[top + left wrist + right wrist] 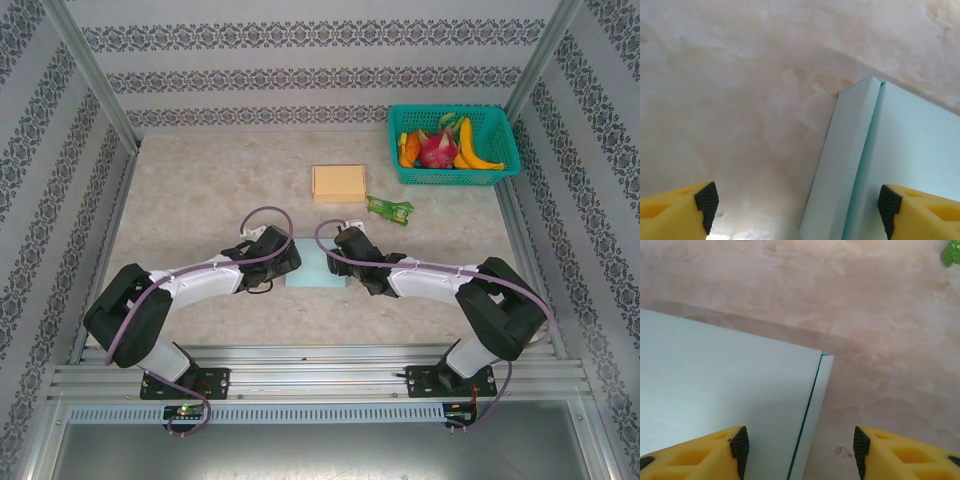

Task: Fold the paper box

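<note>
The paper box (pixel 316 267) is a pale teal box, already folded up with its lid down, on the marbled table between my two grippers. In the left wrist view its left side flap (pixel 845 165) is folded up along a crease and sits between my wide-apart fingers, touching neither pad. My left gripper (pixel 797 205) is open over that edge. In the right wrist view the box's right edge (pixel 812 415), a narrow flap beside a dark green crease line, lies between the fingertips (pixel 740 445). My right gripper (pixel 799 447) is open, with one finger over the lid and the other over bare table.
A flat tan cardboard box (pixel 339 182) lies behind the teal one, with a green packet (pixel 390 208) to its right. A teal basket (pixel 450 108) of fruit stands at the back right. Patterned walls and metal rails enclose the table.
</note>
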Motion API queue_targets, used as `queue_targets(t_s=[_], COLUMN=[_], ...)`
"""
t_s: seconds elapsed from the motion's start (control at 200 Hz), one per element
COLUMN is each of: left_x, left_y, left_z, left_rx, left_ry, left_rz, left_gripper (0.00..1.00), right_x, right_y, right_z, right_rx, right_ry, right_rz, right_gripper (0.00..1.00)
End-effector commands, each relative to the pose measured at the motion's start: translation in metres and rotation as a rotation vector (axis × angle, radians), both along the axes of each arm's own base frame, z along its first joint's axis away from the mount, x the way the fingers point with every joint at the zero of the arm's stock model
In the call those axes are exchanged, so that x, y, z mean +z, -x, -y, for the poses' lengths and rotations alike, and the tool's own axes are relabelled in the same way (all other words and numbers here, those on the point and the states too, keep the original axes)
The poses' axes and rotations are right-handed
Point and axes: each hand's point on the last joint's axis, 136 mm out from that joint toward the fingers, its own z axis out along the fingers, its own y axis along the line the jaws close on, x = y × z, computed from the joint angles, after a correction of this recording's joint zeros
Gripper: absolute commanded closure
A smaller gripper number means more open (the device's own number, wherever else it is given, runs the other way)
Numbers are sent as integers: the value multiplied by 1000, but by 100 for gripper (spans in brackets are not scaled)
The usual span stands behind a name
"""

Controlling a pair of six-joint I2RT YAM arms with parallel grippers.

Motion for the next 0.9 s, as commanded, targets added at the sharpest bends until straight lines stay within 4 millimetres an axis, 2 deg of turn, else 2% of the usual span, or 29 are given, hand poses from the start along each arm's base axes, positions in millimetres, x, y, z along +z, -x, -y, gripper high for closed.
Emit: queue_targets(t_s=[0.0, 0.125, 0.36, 0.425, 0.52, 0.634, 0.804, 0.894], left_x=[8, 8, 20, 25, 27, 20, 7, 2], left_y=[3, 8, 10, 7, 6, 6, 6, 7], left_z=[5, 17, 33, 32, 23, 21, 40, 43], left_rx=[2, 16, 19, 37, 95, 131, 115, 122], left_ry=[44, 149, 175, 166, 127, 109, 159, 165], left_rz=[36, 32, 35, 48, 32, -1, -72, -102], left_gripper=[9, 6, 3, 0, 0, 0, 0, 0], right_x=[-15, -22, -24, -24, -23, -23, -24, -23], right_y=[2, 4, 9, 10, 11, 12, 14, 15], right_z=[1, 2, -9, -11, -13, -16, -16, -17], right_rx=[-25, -44, -29, -24, -20, -11, -8, -3], right_ry=[-10, -56, -83, -90, -105, -123, -135, -142], right_rz=[6, 16, 21, 23, 28, 27, 28, 27], right_gripper=[41, 42, 43, 43, 42, 42, 42, 42])
